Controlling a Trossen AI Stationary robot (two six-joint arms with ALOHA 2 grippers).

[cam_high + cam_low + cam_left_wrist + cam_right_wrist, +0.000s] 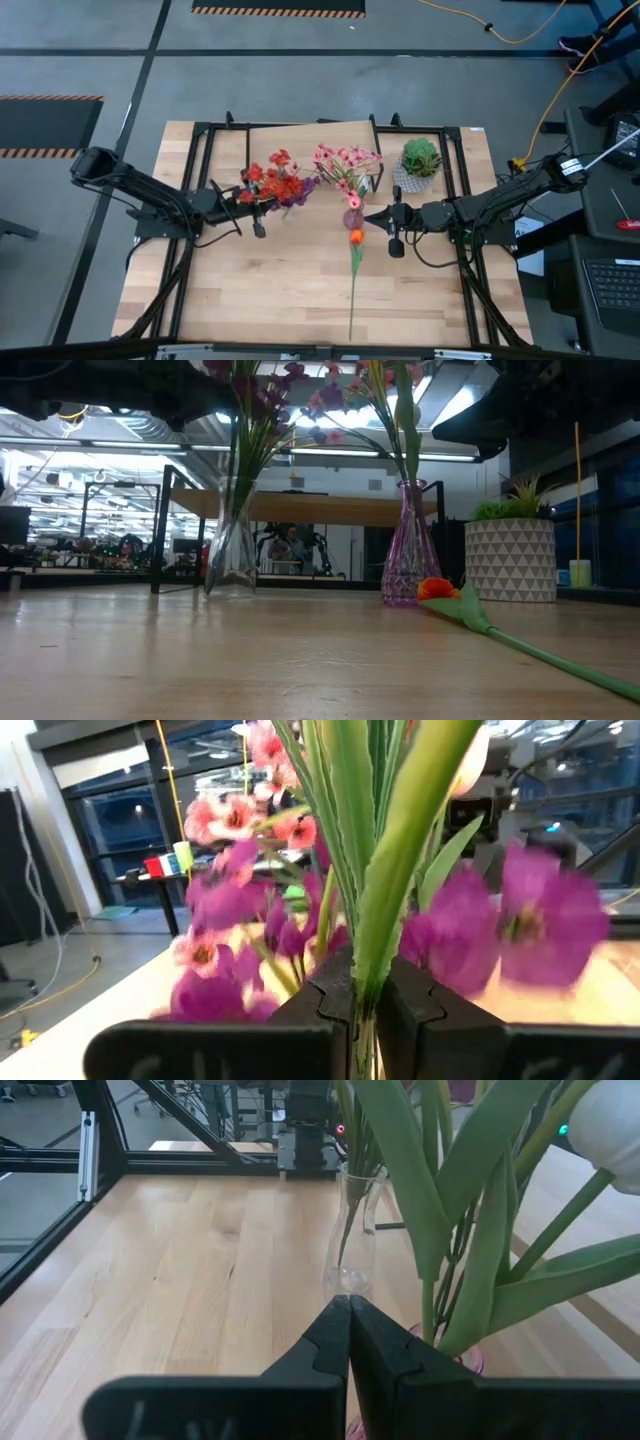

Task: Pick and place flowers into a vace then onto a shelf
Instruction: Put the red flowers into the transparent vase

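A bunch of red and purple flowers point(281, 184) stands with its stems in a clear glass vase point(231, 550). My left gripper point(365, 1000) is above that vase, shut on the bunch's green stems. Pink and white flowers point(346, 162) stand in a purple glass vase point(408, 550). An orange flower point(356, 237) lies flat on the table, its long stem point(351, 295) pointing to the near edge. My right gripper point(348, 1325) is shut and empty, hovering beside the purple vase's stems point(440, 1270). The shelf point(320, 508) stands behind the vases. My left gripper pinches the green stems and a broad leaf point(372, 955) of the red and purple bunch between its two fingers, below the blossoms. It comes level from the table's left side, across the stems. The stems stand upright and reach down into the clear vase point(285, 207).
A round green plant in a white patterned pot point(419, 163) stands at the far right, close to my right arm. A black metal frame point(200, 150) runs around the table. Bare wood lies on the near half of the table point(260, 290), left of the orange flower.
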